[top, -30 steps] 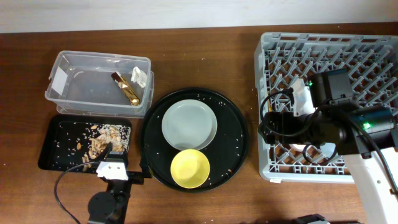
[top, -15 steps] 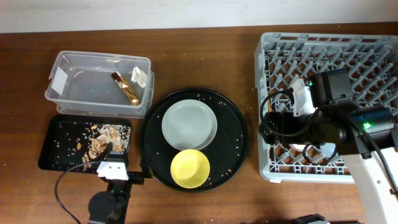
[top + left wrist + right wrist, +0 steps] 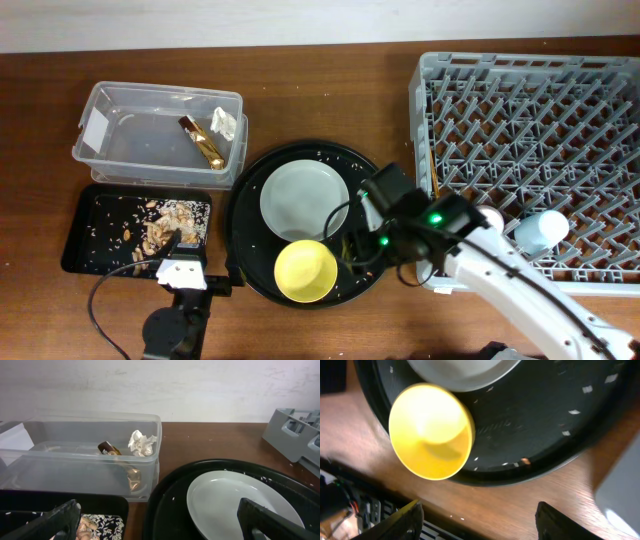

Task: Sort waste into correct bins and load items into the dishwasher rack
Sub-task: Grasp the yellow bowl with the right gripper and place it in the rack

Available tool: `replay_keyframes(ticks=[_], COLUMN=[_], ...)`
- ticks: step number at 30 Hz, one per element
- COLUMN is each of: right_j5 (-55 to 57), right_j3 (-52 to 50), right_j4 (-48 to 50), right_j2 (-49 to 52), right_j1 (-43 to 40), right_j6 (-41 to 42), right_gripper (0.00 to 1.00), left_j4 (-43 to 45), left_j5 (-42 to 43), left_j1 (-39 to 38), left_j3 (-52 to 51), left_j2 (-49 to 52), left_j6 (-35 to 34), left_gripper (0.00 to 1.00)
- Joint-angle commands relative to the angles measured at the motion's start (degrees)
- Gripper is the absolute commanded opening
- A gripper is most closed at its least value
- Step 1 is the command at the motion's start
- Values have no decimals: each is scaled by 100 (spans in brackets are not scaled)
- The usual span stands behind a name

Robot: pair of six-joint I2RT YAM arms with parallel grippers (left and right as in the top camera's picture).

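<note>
The right claw [image 3: 482, 517] hangs over the near right part of the round tray [image 3: 378, 190], just beside the bowl [image 3: 305, 271]. Its fingers are spread wide with nothing between them. The bowl sits upright at the tray's near edge, and the plate [image 3: 305, 200] lies just behind it (from overhead their rims seem to meet). Pale crumbs are scattered over the tray around both.

The rack [image 3: 530, 110] stands on the surface [image 3: 330, 90] to the right. The blue cup [image 3: 541, 230] sits in its near rows. The pink cup [image 3: 489, 216] is just beside it, partly hidden by the right arm.

The left claw [image 3: 160, 515] sits at the near edge of the flat tray [image 3: 95, 245], its fingers likewise gaping and empty, and faces the tub [image 3: 140, 150]. In the tub, the wad [image 3: 222, 122] lies against the right wall with the wrapper [image 3: 203, 143] just beside it. The scraps [image 3: 165, 222] lie mostly in the flat tray's right half, with finer bits strewn to the left.
</note>
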Motion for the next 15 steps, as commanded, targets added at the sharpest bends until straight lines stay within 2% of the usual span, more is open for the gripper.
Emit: replay_keyframes(ticks=[1, 5, 8, 10, 12, 15], right_j5=[-7, 310, 188, 70, 57, 201], right_j3=[-323, -382, -385, -385, -374, -282], right_j4=[717, 1556, 1537, 1528, 1486, 1200], right_j2=[374, 1451, 2028, 2214, 2159, 1784], right_j1=[621, 743, 750, 748, 748, 658], right_j6=[494, 1073, 1202, 1202, 1198, 1108], right_gripper=[68, 57, 50, 33, 6, 4], left_j4=[35, 35, 35, 35, 35, 35], left_j5=[61, 59, 57, 59, 59, 59], left_j1=[28, 28, 28, 28, 28, 28], left_j3=[-70, -70, -70, -70, -70, -70], left_j2=[-55, -55, -55, -55, -55, -55], left_j6=[68, 68, 68, 68, 68, 68], left_gripper=[99, 100, 100, 100, 99, 99])
